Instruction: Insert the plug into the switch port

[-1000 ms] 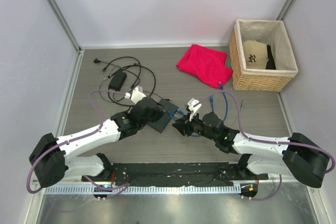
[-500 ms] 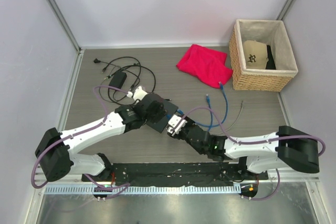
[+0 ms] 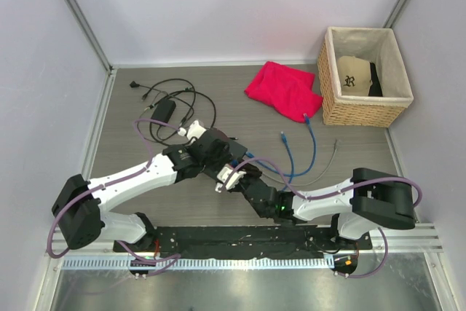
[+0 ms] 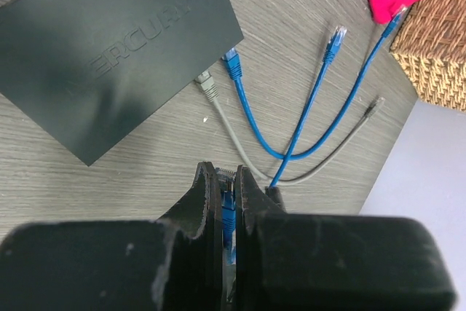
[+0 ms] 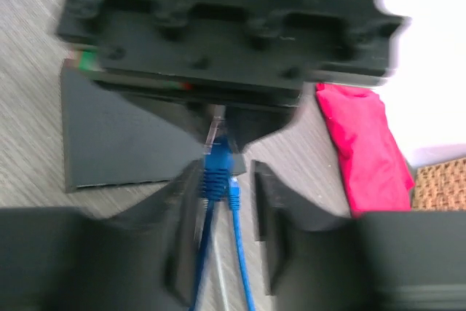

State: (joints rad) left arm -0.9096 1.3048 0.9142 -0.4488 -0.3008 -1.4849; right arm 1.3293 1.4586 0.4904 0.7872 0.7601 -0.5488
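The switch (image 4: 109, 41) is a flat dark box lying on the wooden table; in the top view (image 3: 239, 152) my left arm mostly hides it. A blue plug (image 4: 231, 63) and a grey plug (image 4: 209, 87) lie at its near edge. My left gripper (image 4: 227, 198) is shut on another blue plug (image 4: 228, 213), held above the table beside the switch. In the blurred right wrist view, my right gripper (image 5: 222, 202) is open, its fingers (image 5: 273, 223) on either side of that plug's blue cable (image 5: 217, 169), just below the left gripper. The grippers meet in the top view, the left (image 3: 218, 159) and the right (image 3: 231, 180).
Loose blue cable (image 3: 309, 143) and grey cable (image 3: 328, 162) trail right of the switch. A black power brick (image 3: 162, 113) with cords lies at the far left. A red cloth (image 3: 284, 89) and a wicker basket (image 3: 364, 111) sit at the far right.
My right arm has turned its gripper beside my left gripper. My left gripper has hardly moved, over the switch.
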